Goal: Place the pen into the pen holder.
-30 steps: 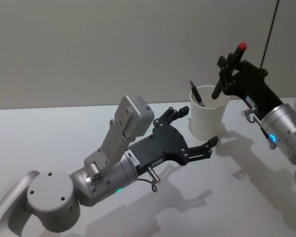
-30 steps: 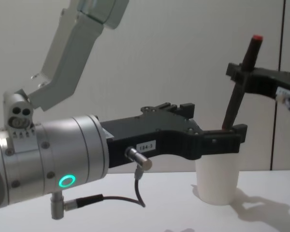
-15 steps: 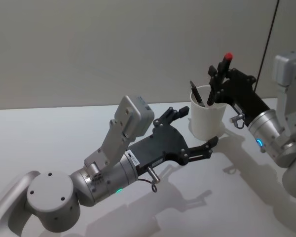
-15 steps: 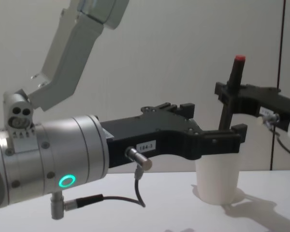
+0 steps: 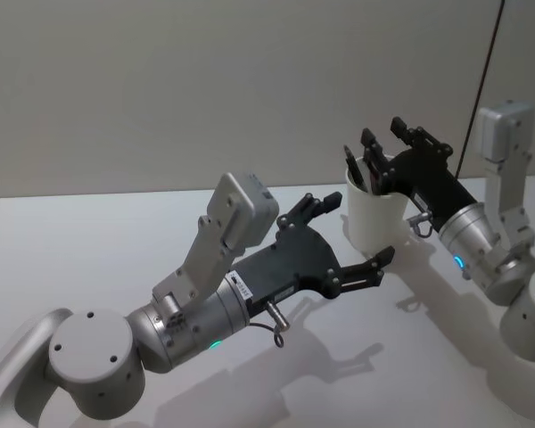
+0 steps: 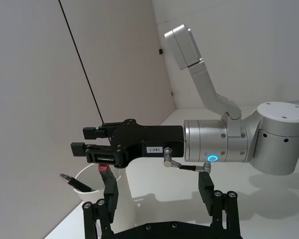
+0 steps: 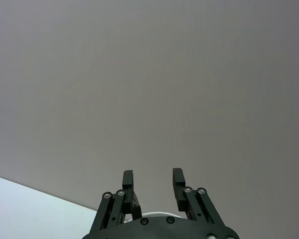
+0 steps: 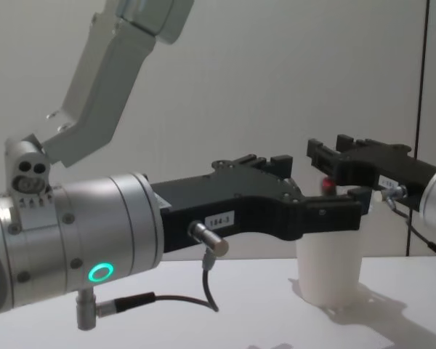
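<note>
The pen holder is a white paper cup standing at the table's far right. The pen, black with a red cap, stands inside it, and its cap sticks up above the rim. My right gripper hovers open just over the cup's mouth with nothing between its fingers. It is apart from the pen. My left gripper is open and held still, its fingers beside the cup without touching it.
A second dark pen leans in the same cup. The white table runs left and forward of the cup. A grey wall stands close behind, and a thin black cable hangs at the right.
My right gripper came down over the cup with the pen, then opened and let go. The pen sank into the cup. The left arm has not moved.
</note>
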Available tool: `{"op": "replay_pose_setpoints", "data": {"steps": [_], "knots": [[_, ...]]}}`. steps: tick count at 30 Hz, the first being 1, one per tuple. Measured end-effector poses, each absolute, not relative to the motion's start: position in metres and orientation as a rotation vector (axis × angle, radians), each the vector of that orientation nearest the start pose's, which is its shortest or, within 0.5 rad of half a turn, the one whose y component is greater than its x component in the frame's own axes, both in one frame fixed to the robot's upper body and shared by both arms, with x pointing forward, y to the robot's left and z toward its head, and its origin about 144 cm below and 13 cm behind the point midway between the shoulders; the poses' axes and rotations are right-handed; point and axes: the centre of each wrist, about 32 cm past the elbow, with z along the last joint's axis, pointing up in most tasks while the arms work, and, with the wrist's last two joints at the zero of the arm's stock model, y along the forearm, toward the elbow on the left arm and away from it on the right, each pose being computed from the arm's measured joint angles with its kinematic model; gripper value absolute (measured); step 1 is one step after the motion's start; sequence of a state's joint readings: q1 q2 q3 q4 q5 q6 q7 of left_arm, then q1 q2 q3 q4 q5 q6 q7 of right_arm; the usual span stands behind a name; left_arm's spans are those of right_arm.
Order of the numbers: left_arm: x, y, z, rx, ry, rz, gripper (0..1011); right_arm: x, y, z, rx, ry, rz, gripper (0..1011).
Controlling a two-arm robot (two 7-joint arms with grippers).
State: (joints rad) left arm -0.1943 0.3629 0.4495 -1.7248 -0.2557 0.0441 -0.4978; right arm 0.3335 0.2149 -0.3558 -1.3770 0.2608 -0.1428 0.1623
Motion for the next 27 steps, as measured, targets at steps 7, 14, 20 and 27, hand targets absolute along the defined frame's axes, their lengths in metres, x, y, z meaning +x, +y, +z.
{"op": "replay_pose_setpoints", "data": {"steps": [7,14,20,27], "knots": [[0.4743,0.1835,1.2188,0.03,-0.199,0.607,1001,0.5388,-0.1935,1.1844,0.117,-0.175,-1.106,669],[0.4742,0.1835,1.2188,0.03,-0.199,0.607,1001,0.5392,-0.1927,1.1837,0.114,-0.176,-1.106,861],[0.4743,0.1835,1.2188,0.03,-0.199,0.607,1001,0.5392,-0.1929,1.184,0.119,-0.177,-1.105,1001],[0.4743,0.1835,1.2188,0.03,-0.199,0.607,1001,0.5378,-0.1947,1.1875,0.161,-0.174,-1.094,1001]]}}
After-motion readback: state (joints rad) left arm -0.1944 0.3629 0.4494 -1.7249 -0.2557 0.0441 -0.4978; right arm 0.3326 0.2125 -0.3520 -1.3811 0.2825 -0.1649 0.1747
